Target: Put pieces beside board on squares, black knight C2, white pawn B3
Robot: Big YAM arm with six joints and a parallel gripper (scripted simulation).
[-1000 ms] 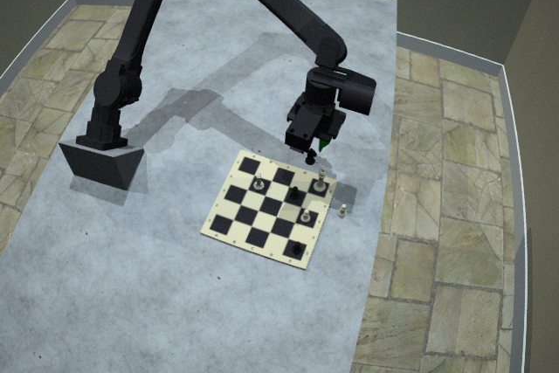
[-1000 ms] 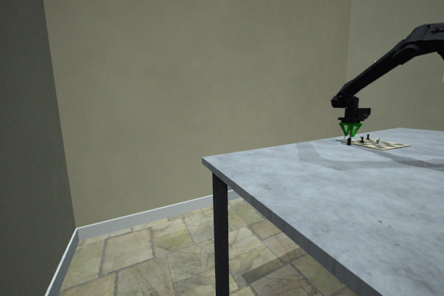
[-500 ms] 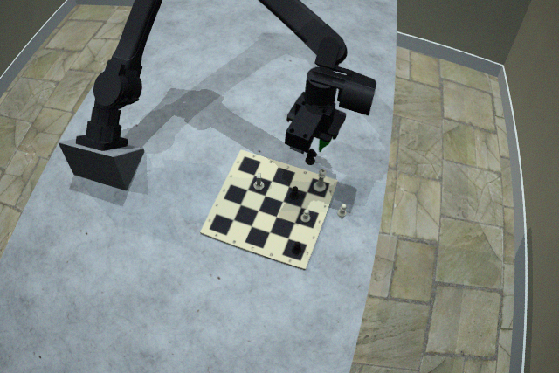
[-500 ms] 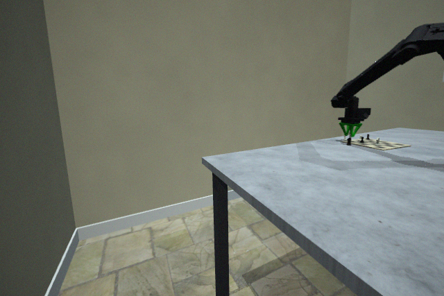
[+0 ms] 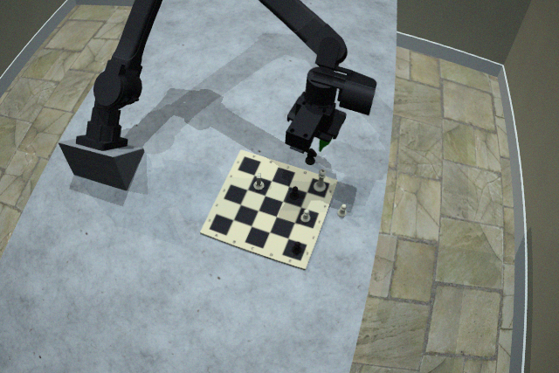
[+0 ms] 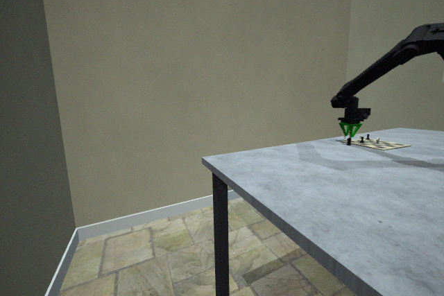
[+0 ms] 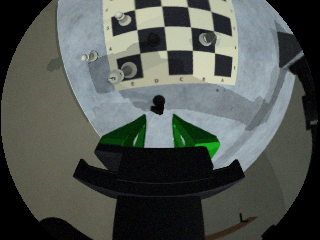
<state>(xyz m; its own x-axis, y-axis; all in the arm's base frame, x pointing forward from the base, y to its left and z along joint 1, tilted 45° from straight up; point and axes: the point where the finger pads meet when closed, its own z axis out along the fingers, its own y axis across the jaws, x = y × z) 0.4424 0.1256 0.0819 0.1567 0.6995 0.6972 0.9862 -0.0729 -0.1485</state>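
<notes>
The black knight point(image 5: 310, 157) point(image 6: 349, 141) point(image 7: 158, 103) stands upright on the table just off the far edge of the chessboard point(image 5: 238, 230) point(image 6: 397, 146) point(image 7: 200, 80). My gripper point(image 5: 313, 148) point(image 6: 349, 136) point(image 7: 159, 118) hangs straight above it with its green fingers partly apart. The fingertips are over the knight's head and nothing shows between them. The white pawn point(image 5: 342, 210) point(image 7: 86, 58) stands upright on the table beside the board's right edge.
On the board stand a white piece point(image 5: 258, 183), a black pawn point(image 5: 293, 191), a tall white piece point(image 5: 320, 181), a white pawn point(image 5: 305, 215) and a black piece point(image 5: 296, 247). The arm's base point(image 5: 101, 159) sits to the left. The table's right edge is near the pawn.
</notes>
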